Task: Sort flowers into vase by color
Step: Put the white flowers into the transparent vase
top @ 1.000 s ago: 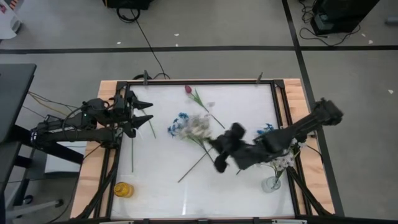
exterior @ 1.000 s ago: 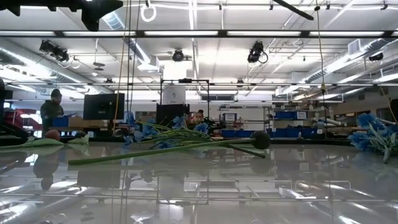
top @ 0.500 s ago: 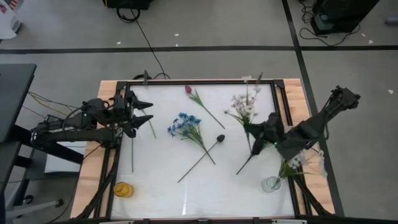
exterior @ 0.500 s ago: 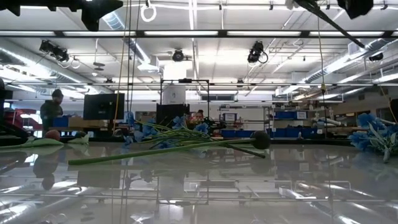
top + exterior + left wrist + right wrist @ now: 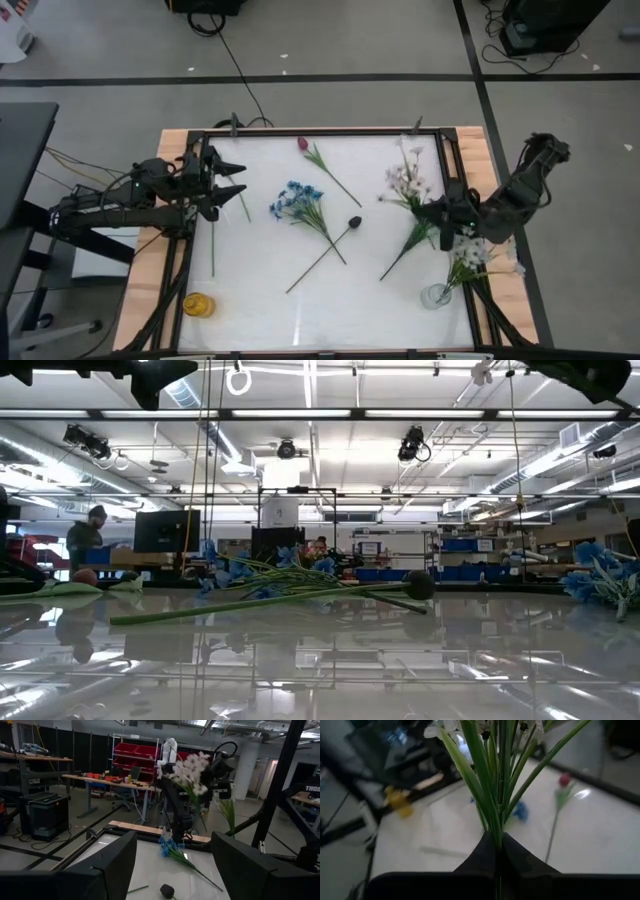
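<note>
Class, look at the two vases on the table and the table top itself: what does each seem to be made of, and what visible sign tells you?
The vase by the right arm looks like clear glass: you see through it. The small yellow vase is see-through too, so tinted glass or plastic; hard to say which. The table top is a glossy white sheet, since it mirrors the ceiling lights; the exact material is unclear.

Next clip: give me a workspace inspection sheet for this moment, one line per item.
Surface: white table, dark frame, wooden border.
Job's things: white spray held above the table; blue bunch, blackish bud and red tulip lying flat; clear vase holding white flowers; yellow vase looks empty.
Clutter: nothing seen.
Grippers: right hand shut on the white spray's stems; left hand open, waiting at the table's left edge.
Cables: black cable across the floor.
Surroundings: workshop with shelves, benches; a person far behind.
</note>
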